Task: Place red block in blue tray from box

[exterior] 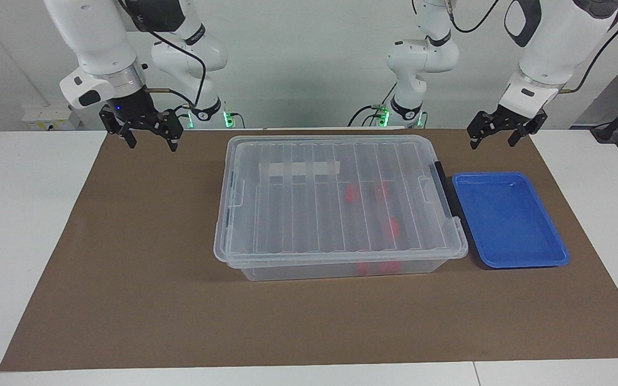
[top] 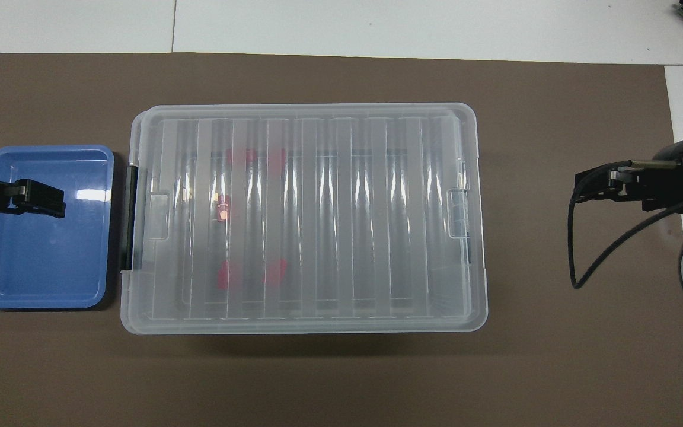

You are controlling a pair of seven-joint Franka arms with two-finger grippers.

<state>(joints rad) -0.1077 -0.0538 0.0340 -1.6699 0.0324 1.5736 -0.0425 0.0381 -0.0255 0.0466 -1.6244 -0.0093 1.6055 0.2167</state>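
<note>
The box [exterior: 336,203] is a large clear bin with its ribbed lid on, in the middle of the brown mat; it also shows in the overhead view [top: 377,219]. Several red blocks lie inside, toward the left arm's end, such as one red block [exterior: 351,194] and another red block [top: 275,270]. The blue tray [exterior: 507,220] sits empty beside the box's black clip handle [exterior: 444,187]; it also shows from above [top: 39,255]. My left gripper [exterior: 493,141] is open and raised by the tray's nearer edge [top: 24,198]. My right gripper [exterior: 151,142] is open and raised over the mat's other end [top: 611,184].
The brown mat [exterior: 142,268] covers most of the white table [exterior: 19,214]. A black cable [top: 578,249] loops down from the right arm's wrist.
</note>
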